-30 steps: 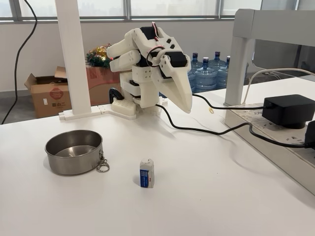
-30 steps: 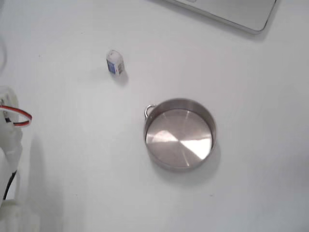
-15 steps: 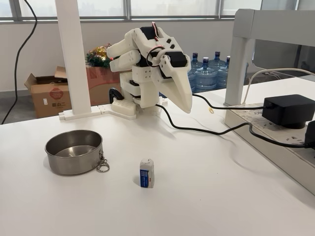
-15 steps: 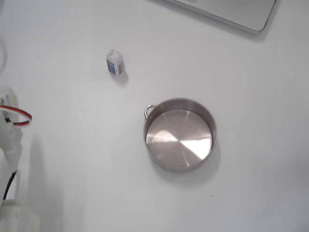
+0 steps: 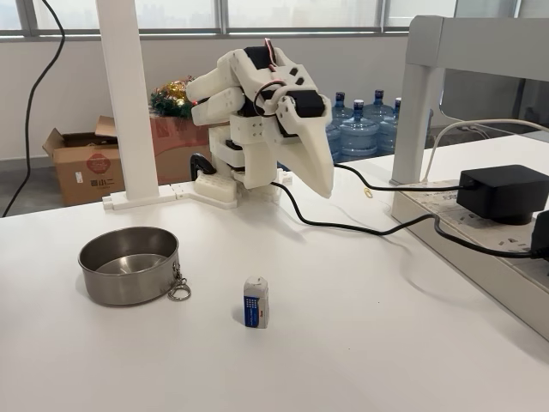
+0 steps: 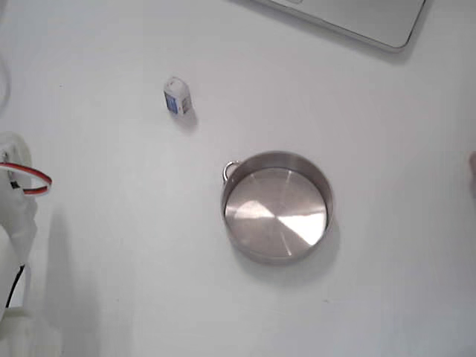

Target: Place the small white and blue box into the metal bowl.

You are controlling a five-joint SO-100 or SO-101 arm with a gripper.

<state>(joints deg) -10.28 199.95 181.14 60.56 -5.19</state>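
The small white and blue box (image 5: pixel 256 302) stands upright on the white table, a little right of the metal bowl (image 5: pixel 129 287) in the front fixed view. From above, the box (image 6: pixel 177 97) sits up and left of the empty bowl (image 6: pixel 277 256), whose clip ring faces the box. My white arm is folded at the back of the table. Its gripper (image 5: pixel 324 189) points down, well behind the box and clear of it, with the jaws together and nothing in them. A part of the arm (image 6: pixel 15 223) shows at the left edge from above.
A black cable (image 5: pixel 360 227) runs from the arm's base to a black adapter (image 5: pixel 502 190) on a power strip at the right. A white post (image 5: pixel 129 103) stands at the back left. A grey slab (image 6: pixel 357 15) lies at the top edge seen from above.
The arm has shifted very slightly. A small pinkish shape has appeared at the right edge of the view from above. Box and bowl have not moved.
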